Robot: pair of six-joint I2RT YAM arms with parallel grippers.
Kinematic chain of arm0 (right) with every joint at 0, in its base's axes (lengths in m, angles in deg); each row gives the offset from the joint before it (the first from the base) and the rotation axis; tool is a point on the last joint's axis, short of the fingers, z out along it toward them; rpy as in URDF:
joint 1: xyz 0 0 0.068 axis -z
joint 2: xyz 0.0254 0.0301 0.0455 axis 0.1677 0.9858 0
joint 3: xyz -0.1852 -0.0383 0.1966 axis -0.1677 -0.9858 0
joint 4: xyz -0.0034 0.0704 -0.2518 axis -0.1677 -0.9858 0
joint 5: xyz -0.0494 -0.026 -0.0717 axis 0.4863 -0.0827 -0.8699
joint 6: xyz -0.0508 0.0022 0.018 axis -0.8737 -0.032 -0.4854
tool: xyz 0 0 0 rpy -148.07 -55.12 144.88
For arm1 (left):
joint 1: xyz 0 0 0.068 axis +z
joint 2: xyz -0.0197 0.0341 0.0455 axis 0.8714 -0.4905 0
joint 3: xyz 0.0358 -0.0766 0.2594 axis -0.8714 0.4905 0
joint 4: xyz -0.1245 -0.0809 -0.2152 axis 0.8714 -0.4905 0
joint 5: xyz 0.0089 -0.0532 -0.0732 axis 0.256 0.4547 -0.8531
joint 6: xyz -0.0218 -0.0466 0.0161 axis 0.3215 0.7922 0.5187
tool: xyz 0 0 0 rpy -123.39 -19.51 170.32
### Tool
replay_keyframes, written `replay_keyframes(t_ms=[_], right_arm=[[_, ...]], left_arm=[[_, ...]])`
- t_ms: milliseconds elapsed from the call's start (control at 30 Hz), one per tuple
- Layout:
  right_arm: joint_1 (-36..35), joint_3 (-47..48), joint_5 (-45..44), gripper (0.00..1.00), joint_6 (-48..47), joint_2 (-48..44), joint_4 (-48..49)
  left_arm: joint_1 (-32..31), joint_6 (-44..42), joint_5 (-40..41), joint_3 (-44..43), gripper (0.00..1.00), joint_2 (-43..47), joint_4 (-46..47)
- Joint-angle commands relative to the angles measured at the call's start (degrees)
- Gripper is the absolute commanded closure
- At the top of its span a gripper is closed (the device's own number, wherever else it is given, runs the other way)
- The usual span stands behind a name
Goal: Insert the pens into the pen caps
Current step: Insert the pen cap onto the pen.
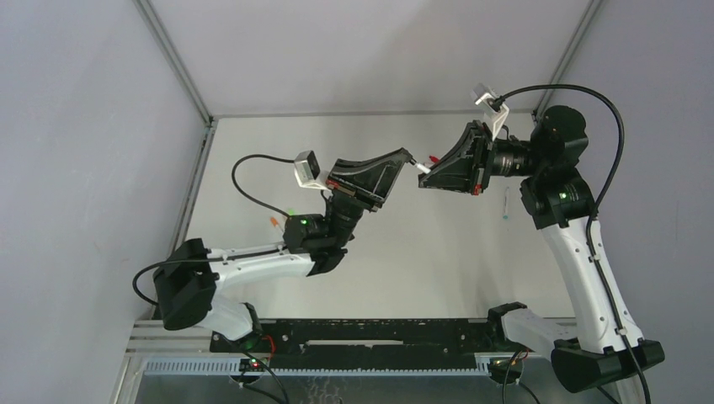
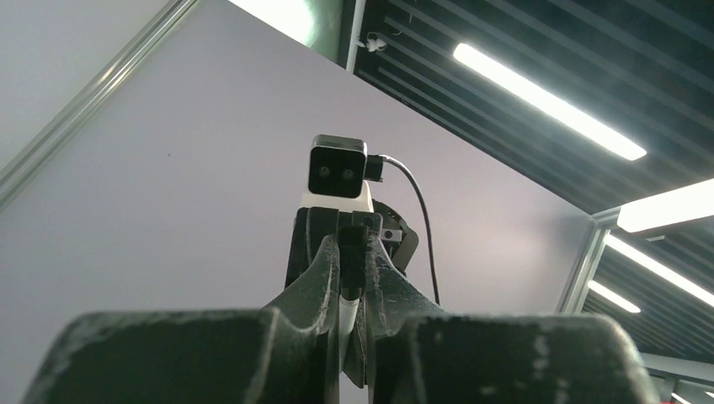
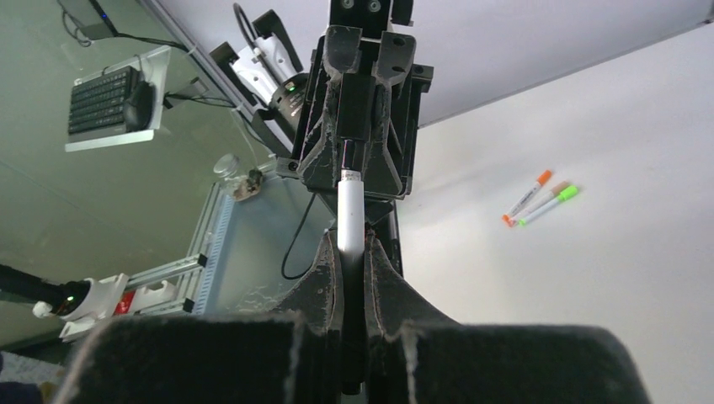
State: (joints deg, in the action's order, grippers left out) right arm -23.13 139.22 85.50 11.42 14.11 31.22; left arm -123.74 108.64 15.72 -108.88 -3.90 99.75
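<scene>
Pale grey walls [image 1: 84,126] enclose a white table [image 1: 421,269]; strip lights [image 2: 547,101] line a dark slatted ceiling [image 2: 505,25].

The pen [image 3: 349,215] had a white barrel. The left gripper [image 1: 410,157] and right gripper [image 1: 423,177] were black, scuffed pale grey along their edges. On the white table [image 1: 421,269], the left pens carried orange [image 3: 527,199] and green [image 3: 548,207] ends. The right pen [image 1: 506,202] ended in teal.
</scene>
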Motion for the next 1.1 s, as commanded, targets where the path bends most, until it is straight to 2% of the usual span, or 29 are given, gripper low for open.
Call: replay_keyframes(t_ms=[0,400,1067], right_arm=[[0.70,-1.74,-4.76,1.00,-4.74,-1.21,-0.46],[2.23,-7.46,-2.08,1.00,-15.06,-4.46,-4.03],[2.84,-12.98,0.29,1.00,-16.36,-7.14,-2.19]], left_arm=[[-2.27,-1.22,-2.50,0.72,1.00,-2.43,-2.03],[-3.39,-1.93,-3.00,0.88,1.00,-5.33,-1.99],[-4.56,-2.91,-3.17,3.30,1.00,-4.78,-2.12]])
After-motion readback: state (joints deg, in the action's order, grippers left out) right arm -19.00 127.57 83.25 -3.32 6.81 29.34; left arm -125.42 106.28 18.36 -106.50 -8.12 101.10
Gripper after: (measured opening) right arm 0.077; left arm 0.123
